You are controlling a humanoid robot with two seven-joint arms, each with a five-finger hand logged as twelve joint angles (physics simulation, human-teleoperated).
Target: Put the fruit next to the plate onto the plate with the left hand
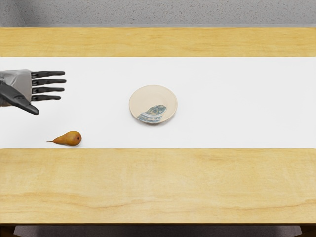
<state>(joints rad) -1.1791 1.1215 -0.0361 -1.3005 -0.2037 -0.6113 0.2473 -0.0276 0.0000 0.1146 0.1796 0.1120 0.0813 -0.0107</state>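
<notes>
The left robot hand (pixel 37 89) reaches in from the left edge, its four dark fingers (pixel 49 82) stretched straight and parted, thumb angled downward, holding nothing. It hovers over the white strip (pixel 237 103) that runs across the wooden tabletop (pixel 158 182). The pear (pixel 69 138) lies on its side near the strip's front edge, below and just right of the hand (stem pointing left), apart from both hand and plate. The plate (pixel 145 96), a cream dish with a blue-green pattern in its lower part, sits near the strip's middle, well to the pear's right and farther back.
</notes>
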